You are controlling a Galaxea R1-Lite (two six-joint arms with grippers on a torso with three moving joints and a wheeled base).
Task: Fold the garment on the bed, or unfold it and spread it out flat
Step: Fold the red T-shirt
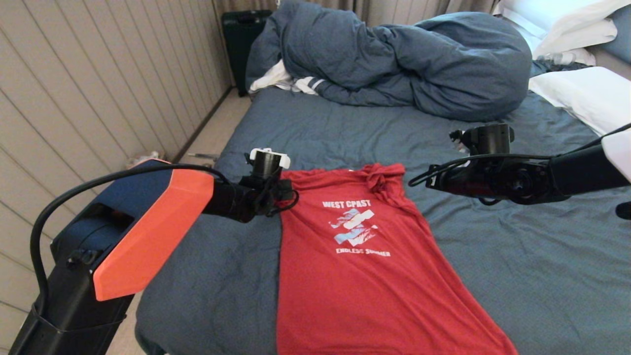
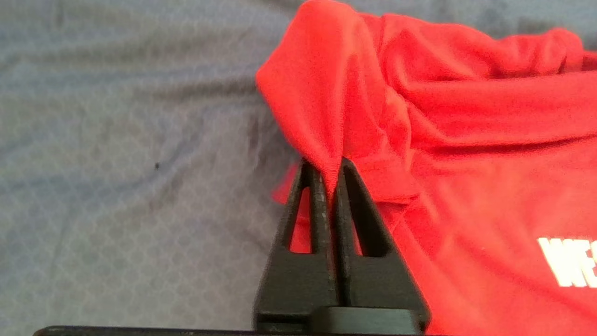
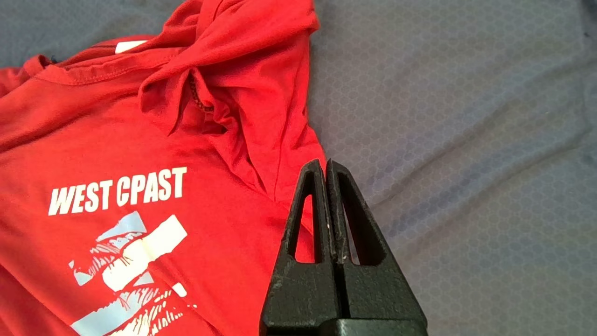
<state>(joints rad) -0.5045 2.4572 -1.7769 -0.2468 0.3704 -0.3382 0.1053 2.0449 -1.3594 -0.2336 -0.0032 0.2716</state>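
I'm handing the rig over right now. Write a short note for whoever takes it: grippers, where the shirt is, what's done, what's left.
Left gripper: shut on the red T-shirt, pinching a fold at its left shoulder.
Right gripper: shut, holding nothing, above the sheet beside the shirt's right shoulder.
Shirt: front up on the bed, lettering showing, body mostly flat.
Done: left sleeve appears folded in; that side runs straight.
Left: right sleeve bunched near the collar; no fold visible at the hem.

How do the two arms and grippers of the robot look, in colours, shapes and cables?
The left arm has a dark blue shell with an orange panel and a looping black cable. The right arm is black. The left gripper and the right gripper have black, triangular, hollow fingers.
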